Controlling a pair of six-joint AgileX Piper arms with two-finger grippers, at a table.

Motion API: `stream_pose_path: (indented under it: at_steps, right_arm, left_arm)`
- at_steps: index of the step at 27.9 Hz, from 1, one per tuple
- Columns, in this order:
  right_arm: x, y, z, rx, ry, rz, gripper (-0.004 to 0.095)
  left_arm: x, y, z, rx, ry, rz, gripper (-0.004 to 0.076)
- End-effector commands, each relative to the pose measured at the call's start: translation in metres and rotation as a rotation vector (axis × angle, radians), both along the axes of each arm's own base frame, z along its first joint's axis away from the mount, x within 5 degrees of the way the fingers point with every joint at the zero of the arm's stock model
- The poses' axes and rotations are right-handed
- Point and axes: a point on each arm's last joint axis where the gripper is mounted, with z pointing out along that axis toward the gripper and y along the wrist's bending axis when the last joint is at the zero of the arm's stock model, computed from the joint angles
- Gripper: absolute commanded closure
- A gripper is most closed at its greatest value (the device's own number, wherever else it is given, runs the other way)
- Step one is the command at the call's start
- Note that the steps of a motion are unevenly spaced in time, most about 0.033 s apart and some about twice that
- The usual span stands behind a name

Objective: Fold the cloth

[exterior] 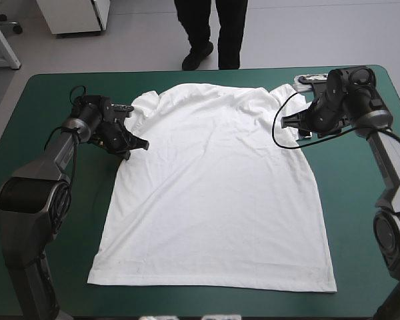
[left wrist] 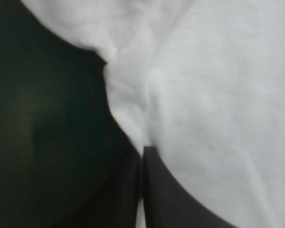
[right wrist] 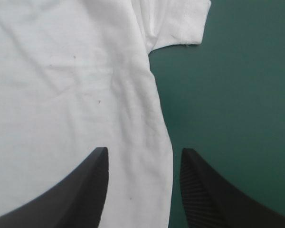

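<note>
A teal-green cover (exterior: 363,220) spans the whole table (exterior: 53,93).

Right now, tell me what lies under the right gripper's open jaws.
The side edge of the T-shirt and bare teal-green cover show between the jaws of the right gripper. Whatever lies beneath the cloth is hidden.

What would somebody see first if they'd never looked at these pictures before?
A big white T-shirt, spread flat across the middle of the teal-green table, its collar toward the far edge. Next come the two black robot hands up by its sleeves. The left hand is pinched shut on the shirt's edge under one sleeve, and the right hand is open, straddling the opposite edge.
</note>
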Motion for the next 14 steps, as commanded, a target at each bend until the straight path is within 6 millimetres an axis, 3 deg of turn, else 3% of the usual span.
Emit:
stream_pose_path:
  at_steps: [1, 14]
  right_arm:
    - [0.01, -0.007, 0.011, -0.004, -0.08, -0.004, 0.0462]
    - [0.046, -0.002, -0.059, -0.007, 0.038, 0.015, 0.0461]
  left_arm:
    - [-0.005, -0.01, 0.014, -0.053, -0.002, 0.002, 0.0733]
    - [-0.005, -0.01, 0.014, -0.054, -0.005, 0.002, 0.0733]
